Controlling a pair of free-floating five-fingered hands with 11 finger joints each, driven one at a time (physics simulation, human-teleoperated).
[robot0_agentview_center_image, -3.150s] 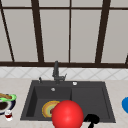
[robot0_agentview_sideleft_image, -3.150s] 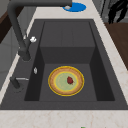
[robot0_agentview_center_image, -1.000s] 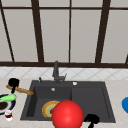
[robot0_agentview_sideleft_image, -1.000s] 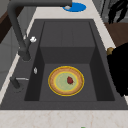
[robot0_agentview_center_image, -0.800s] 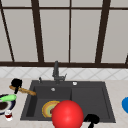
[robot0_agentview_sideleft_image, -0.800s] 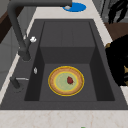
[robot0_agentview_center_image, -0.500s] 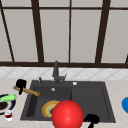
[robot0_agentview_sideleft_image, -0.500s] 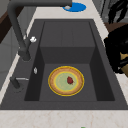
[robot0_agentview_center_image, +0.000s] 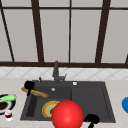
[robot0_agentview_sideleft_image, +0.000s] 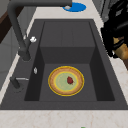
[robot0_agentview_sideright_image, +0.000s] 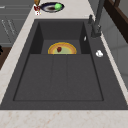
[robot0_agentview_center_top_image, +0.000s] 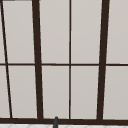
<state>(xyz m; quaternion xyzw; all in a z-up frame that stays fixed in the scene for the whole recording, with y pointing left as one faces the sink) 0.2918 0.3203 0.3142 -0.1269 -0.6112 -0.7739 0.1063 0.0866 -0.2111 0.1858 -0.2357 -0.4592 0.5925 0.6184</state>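
Observation:
My left hand hovers over the sink's left rim, its fingers curled round a long brown stick that slants down to the right over the basin. In the left side view this hand is at the right edge with the stick below it. A yellow plate with a small red piece on it lies on the floor of the black sink. A big red ball is at the front, and my right hand is just to its right.
The dark faucet stands behind the basin. On the left counter are a dark bowl with a green thing in it and a small red and white cup. A blue plate lies on the right counter.
My left hand has come in from the left with the brown stick and moved right, from over the bowl to the sink's left rim. The right hand and red ball have stayed put.

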